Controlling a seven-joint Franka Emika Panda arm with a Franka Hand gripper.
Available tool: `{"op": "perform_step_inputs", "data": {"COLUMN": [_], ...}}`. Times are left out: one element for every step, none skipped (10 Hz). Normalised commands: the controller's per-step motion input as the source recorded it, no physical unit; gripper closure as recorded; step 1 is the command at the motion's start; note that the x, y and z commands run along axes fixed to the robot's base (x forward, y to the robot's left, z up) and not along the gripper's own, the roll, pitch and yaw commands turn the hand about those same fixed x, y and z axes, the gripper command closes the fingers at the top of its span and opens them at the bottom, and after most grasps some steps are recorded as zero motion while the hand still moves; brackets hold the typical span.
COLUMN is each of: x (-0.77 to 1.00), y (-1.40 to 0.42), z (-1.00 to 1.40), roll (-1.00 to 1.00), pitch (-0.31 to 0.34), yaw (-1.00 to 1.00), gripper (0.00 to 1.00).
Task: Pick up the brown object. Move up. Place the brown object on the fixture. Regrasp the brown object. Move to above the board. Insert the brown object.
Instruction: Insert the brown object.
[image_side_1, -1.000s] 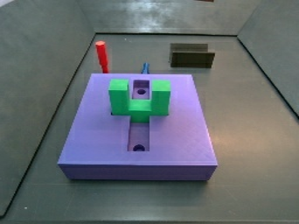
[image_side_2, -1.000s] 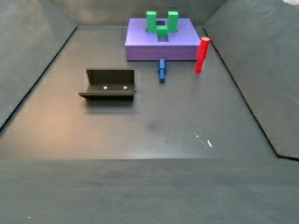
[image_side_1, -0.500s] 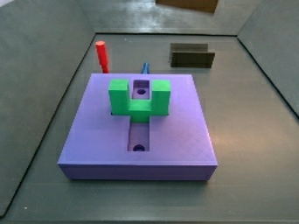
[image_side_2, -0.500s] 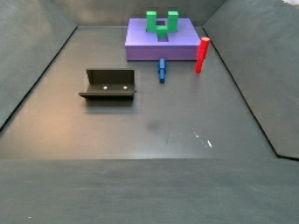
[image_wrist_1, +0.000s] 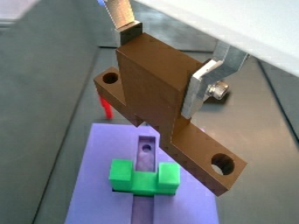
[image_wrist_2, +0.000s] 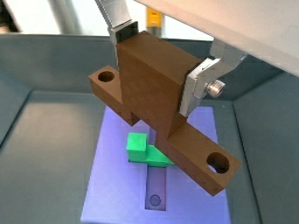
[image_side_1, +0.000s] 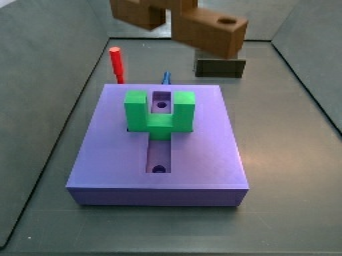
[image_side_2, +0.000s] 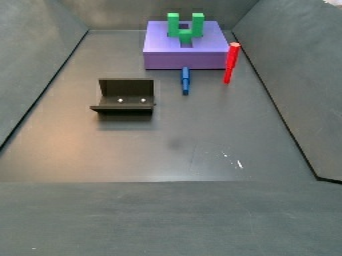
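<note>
Gripping the brown object (image_wrist_1: 163, 105), the gripper (image_wrist_1: 158, 61) hangs above the board (image_wrist_1: 100, 179), its silver fingers (image_wrist_1: 208, 80) closed onto the object's upright central block from two opposite sides. Both wrist views show the same hold: gripper (image_wrist_2: 158, 61), brown object (image_wrist_2: 158, 109), one plate finger (image_wrist_2: 201, 80) flat against the block's side. The object is a long brown bar with a round hole at each end and a taller block in the middle; it runs diagonally across both wrist views, clear of everything below.

Under it, the purple board (image_wrist_2: 111, 188) carries a green U-shaped block (image_wrist_2: 146, 149) over its lengthwise groove (image_wrist_2: 156, 188). In a wrist view the block (image_wrist_1: 142, 175) sits astride the groove (image_wrist_1: 145, 149), and part of a red peg (image_wrist_1: 107, 108) shows past the board's edge.

In a side view the brown object (image_side_1: 181, 22) is high at the top of the frame, well above the board (image_side_1: 160, 150), green block (image_side_1: 160, 108), red peg (image_side_1: 116, 64) and fixture (image_side_1: 221, 67); gripper not visible there. A small blue piece (image_side_1: 167, 77) lies just behind the board.

In a side view the fixture (image_side_2: 124, 97) stands alone on the table (image_side_2: 174, 160), well apart from the board (image_side_2: 187, 48), red peg (image_side_2: 231, 62) and blue piece (image_side_2: 185, 79).
</note>
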Motion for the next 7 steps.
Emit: {"op": "perform_step_inputs", "data": {"x": [0.00, 0.00, 0.00, 0.00, 0.00, 0.00, 0.00], "y": [-0.22, -0.23, -0.25, -0.20, -0.06, -0.05, -0.04], "z": [-0.21, -0.20, -0.17, -0.21, -0.27, -0.30, -0.33], "roll": [-0.18, -0.19, -0.12, -0.11, -0.16, -0.16, -0.15], "pitch": [-0.063, -0.074, -0.043, -0.021, -0.031, -0.013, 0.000], "yaw": [-0.75, -0.73, -0.79, -0.83, -0.88, -0.89, -0.89], "gripper": [1.00, 1.00, 1.00, 1.00, 1.00, 1.00, 1.00]}}
